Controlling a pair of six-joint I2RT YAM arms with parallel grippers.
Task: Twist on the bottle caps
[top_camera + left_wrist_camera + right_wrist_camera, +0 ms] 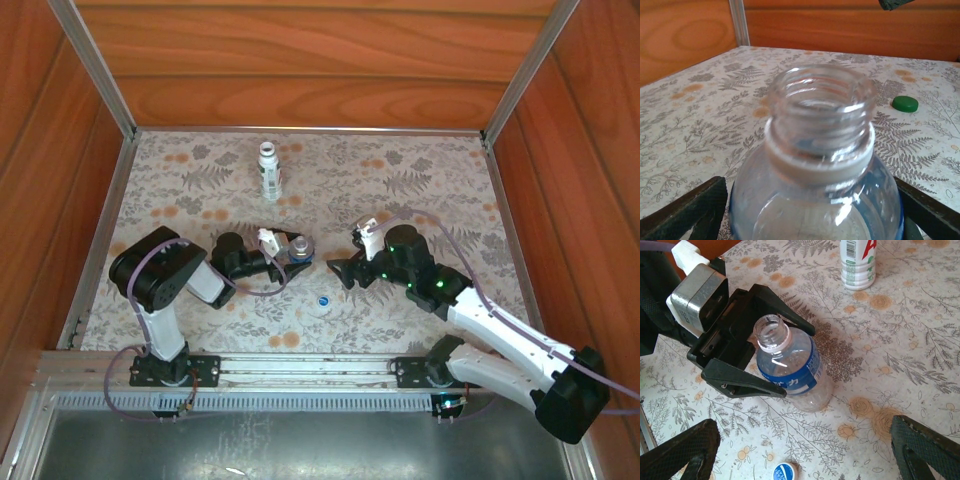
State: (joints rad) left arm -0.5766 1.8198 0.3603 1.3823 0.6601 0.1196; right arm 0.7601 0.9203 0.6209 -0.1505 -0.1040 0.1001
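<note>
Uncapped, the clear bottle stands on the table between the left claw's fingers; whether they grip it, I cannot tell. It looks empty, so probably light and crushable: hold the shoulder gently. Right claw gapes wide, empty, near the blue cap.

I've got a fern-print cloth over the table, wooden walls around it, and an aluminium rail along its near edge.
</note>
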